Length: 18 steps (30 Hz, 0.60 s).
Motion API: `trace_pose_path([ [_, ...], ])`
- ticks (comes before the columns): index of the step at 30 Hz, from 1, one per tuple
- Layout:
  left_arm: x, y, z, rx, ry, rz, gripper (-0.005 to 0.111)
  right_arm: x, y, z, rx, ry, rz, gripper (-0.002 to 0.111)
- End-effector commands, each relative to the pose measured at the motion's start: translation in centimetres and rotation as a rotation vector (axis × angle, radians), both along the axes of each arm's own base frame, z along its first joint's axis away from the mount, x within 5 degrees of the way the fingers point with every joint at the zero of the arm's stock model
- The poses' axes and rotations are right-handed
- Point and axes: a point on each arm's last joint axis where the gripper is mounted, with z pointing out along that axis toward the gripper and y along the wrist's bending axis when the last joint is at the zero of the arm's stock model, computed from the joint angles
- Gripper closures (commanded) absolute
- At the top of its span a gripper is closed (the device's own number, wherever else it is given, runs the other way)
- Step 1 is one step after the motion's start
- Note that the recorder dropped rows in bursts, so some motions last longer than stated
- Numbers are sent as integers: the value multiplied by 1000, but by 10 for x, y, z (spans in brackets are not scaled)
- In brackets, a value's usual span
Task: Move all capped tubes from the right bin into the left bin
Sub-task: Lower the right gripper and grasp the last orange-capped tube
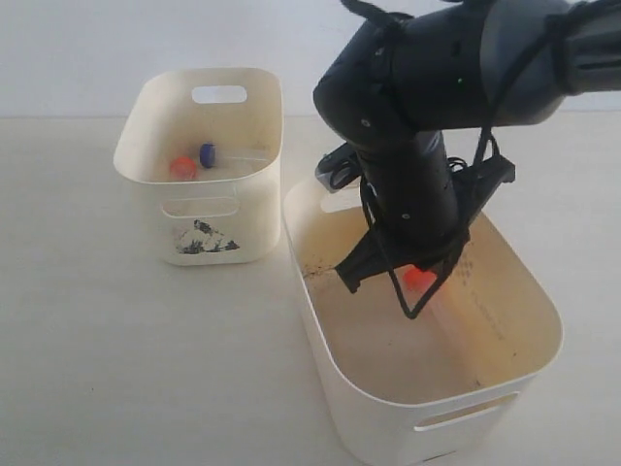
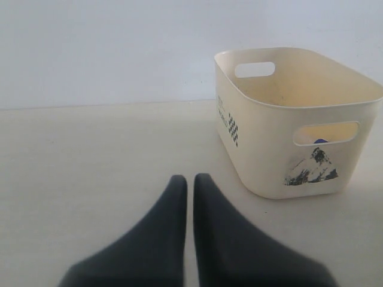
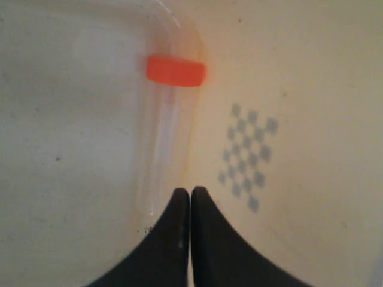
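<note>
My right gripper (image 3: 190, 192) is shut with nothing between its fingers, down inside the right bin (image 1: 320, 320). In front of its tips lies a clear tube (image 3: 164, 143) with an orange cap (image 3: 176, 70), resting along the foot of the wall with the dotted patch (image 3: 246, 156). From outside, only that orange cap (image 1: 420, 277) shows under the arm. The left bin (image 1: 254, 209) holds an orange-capped tube (image 1: 182, 167) and a blue-capped tube (image 1: 208, 154). My left gripper (image 2: 190, 179) is shut and empty over the table, short of the left bin (image 2: 263, 149).
The two bins stand close together, nearly touching at their corners. The right arm's bulk (image 1: 417, 87) hides much of the right bin's floor. A blue cap (image 2: 321, 142) shows through the left bin's handle slot, above its sticker (image 2: 311, 167). A pale wall runs behind the table.
</note>
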Motion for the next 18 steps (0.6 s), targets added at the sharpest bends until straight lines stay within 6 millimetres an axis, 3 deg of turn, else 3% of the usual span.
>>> trace_pose_path([
  [1, 0, 0, 2, -7, -10, -1, 102, -6, 12, -10, -18, 24, 38, 109],
  [10, 0, 0, 2, -7, -10, -1, 102, -8, 20, -28, -35, 49, 4, 109],
  [18, 0, 0, 2, -7, -10, -1, 102, -8, 22, -30, -5, 52, 4, 109],
])
